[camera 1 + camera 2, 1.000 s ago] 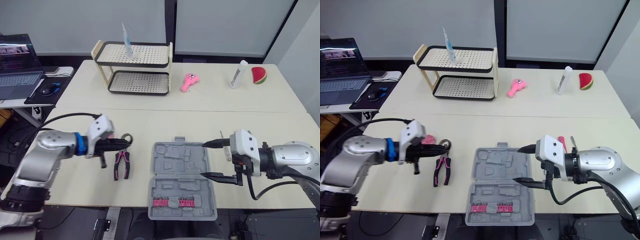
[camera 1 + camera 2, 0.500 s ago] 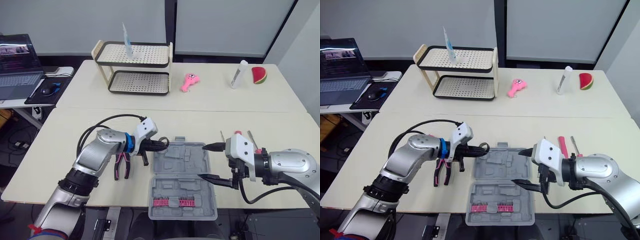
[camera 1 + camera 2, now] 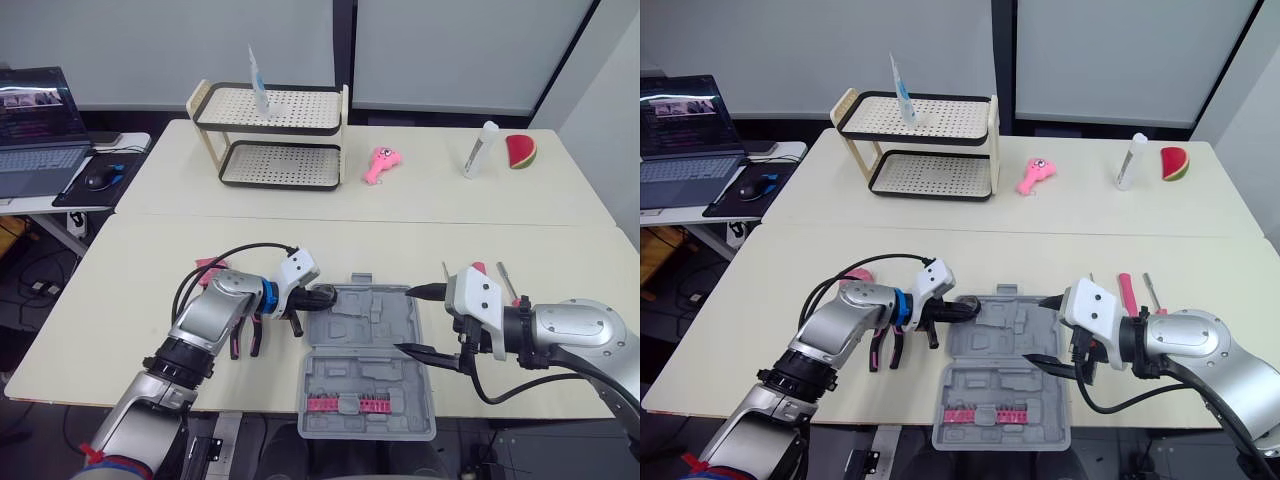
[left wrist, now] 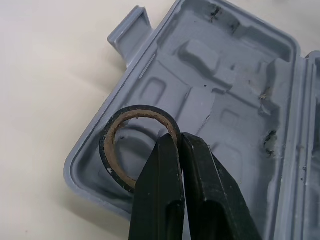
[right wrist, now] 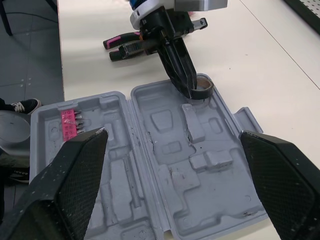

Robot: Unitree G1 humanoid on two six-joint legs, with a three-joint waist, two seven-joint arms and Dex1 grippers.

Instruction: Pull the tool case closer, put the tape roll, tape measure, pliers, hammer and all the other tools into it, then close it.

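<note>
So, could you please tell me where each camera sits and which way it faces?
Eye views: stereo pair on the head, facing forward and down; left gripper and right gripper show either side of the open grey plastic tool case.
Left wrist view: left wrist, facing along its gripper, shut on the black tape roll.
Right wrist view: right wrist, facing across the case between its open gripper.
Both wrist views share roll and case.

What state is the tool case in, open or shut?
Open: the tool case lies spread flat, both moulded halves facing up, pink bits in the near half.
</note>
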